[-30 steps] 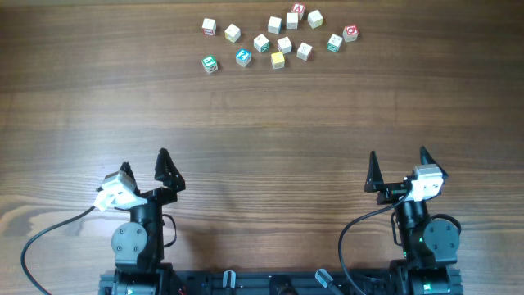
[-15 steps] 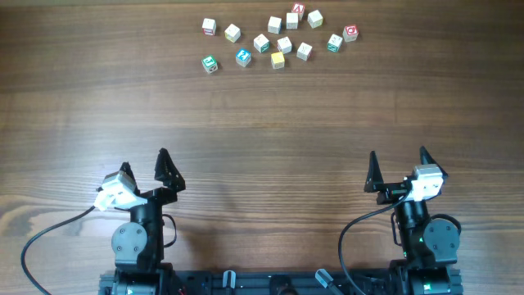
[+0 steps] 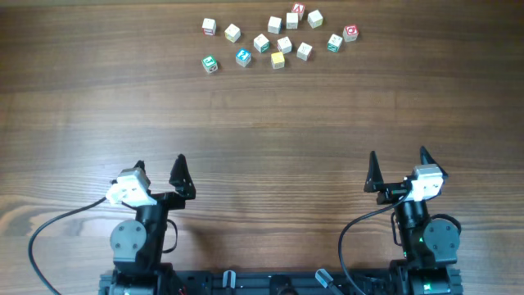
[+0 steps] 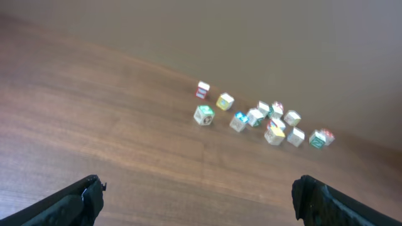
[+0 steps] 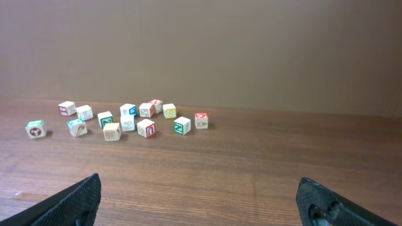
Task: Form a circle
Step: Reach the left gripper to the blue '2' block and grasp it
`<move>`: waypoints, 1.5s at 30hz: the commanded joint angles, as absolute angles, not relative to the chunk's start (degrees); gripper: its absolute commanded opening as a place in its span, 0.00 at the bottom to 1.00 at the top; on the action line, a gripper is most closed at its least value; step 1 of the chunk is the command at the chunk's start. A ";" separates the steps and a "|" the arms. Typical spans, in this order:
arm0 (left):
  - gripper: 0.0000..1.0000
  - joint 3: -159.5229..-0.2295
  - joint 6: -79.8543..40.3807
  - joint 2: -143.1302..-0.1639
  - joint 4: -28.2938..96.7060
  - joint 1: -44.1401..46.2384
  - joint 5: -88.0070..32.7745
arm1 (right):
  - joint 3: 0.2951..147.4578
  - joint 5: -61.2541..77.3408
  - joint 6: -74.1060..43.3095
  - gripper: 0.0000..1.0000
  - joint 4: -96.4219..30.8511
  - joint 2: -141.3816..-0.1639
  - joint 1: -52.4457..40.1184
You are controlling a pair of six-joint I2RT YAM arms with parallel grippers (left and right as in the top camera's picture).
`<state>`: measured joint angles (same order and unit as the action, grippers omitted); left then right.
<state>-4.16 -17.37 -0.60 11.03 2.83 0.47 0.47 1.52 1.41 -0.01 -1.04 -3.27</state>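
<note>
While the left fingers (image 3: 181, 168) and right fingers (image 3: 373, 172) stand wide apart and empty, the cubes (image 3: 284, 44) lie scattered well ahead, at the far side of the surface (image 3: 262, 123). Their loose band runs crosswise, about equally distant from either arm.

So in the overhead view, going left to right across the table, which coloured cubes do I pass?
green-faced cube → blue-faced cube → yellow cube → red-topped cube → green-marked cube → red-ringed cube
</note>
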 commanded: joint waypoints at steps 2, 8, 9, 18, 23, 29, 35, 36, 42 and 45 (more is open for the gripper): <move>1.00 -14.92 -13.67 -4.86 16.14 2.39 -2.59 | 0.30 2.66 1.32 1.00 0.10 -0.43 -3.03; 1.00 -28.08 -13.67 -19.25 16.19 2.39 -3.25 | 0.30 2.66 1.32 1.00 0.10 -0.43 -3.03; 1.00 -30.13 -13.67 -21.78 16.19 2.39 -3.27 | 0.30 2.66 1.34 1.00 0.10 -0.43 -3.03; 1.00 -50.65 -13.96 -44.91 16.21 2.39 -9.67 | 0.30 2.66 1.34 1.00 0.10 -0.43 -3.03; 1.00 -58.57 -13.91 -53.25 16.19 3.03 -9.82 | 0.30 2.66 1.34 1.00 0.10 -0.43 -3.03; 1.00 -68.93 -13.85 -63.64 17.19 4.03 -9.82 | 0.30 2.66 1.34 1.00 0.10 -0.43 -3.03; 1.00 -81.38 -12.12 -78.24 17.34 4.56 -10.28 | 0.30 2.66 1.32 1.00 0.10 -0.43 -3.03; 1.00 -82.96 -12.12 -79.94 17.32 4.73 -10.31 | 0.30 2.66 1.32 1.00 0.10 -0.43 -3.03; 1.00 -91.83 -10.20 -90.21 16.12 5.17 -11.40 | 0.30 2.66 1.34 1.00 0.10 -0.43 -3.03; 1.00 -92.71 -9.32 -93.67 12.45 5.26 -11.81 | 0.30 2.66 1.32 1.00 0.10 -0.43 -3.03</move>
